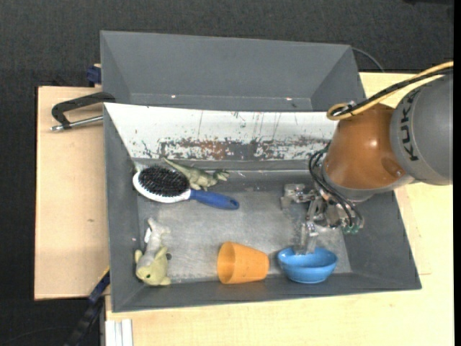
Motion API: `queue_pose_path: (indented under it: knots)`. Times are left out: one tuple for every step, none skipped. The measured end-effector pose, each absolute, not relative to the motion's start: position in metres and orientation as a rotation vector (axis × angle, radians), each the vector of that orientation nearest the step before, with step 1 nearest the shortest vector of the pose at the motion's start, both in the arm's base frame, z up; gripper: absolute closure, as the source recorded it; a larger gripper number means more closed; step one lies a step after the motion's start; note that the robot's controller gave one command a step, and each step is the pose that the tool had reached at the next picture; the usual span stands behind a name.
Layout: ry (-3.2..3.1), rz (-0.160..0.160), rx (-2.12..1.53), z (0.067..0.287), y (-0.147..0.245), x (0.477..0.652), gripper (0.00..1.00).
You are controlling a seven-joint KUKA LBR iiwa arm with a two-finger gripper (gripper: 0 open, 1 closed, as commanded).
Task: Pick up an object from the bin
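My gripper (310,231) hangs under the arm's orange cover at the bin's right side, its lower end right over the back rim of a small blue bowl (307,267) that stands upright by the front wall. Whether it touches the bowl I cannot tell. An orange cup (242,262) lies on its side just left of the bowl, mouth towards the left.
A white hairbrush (163,184) with black bristles and a blue handle lies at the back left, with a green toy lizard (196,176) beside it. A yellowish plush toy (153,266) and a small white thing (155,232) lie in the front left corner.
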State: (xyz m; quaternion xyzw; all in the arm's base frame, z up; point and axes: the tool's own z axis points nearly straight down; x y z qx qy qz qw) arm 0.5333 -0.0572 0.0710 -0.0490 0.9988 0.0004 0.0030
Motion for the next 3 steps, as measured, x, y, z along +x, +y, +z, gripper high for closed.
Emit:
queue_pose_path:
  knots:
    - [3.039, -0.001, -0.803, 0.07, -0.101, 0.495, 0.0]
    - [3.036, 0.002, -0.804, 0.071, -0.099, 0.496, 1.0]
    - [2.977, -0.01, -0.95, 0.231, -0.102, 0.554, 1.0]
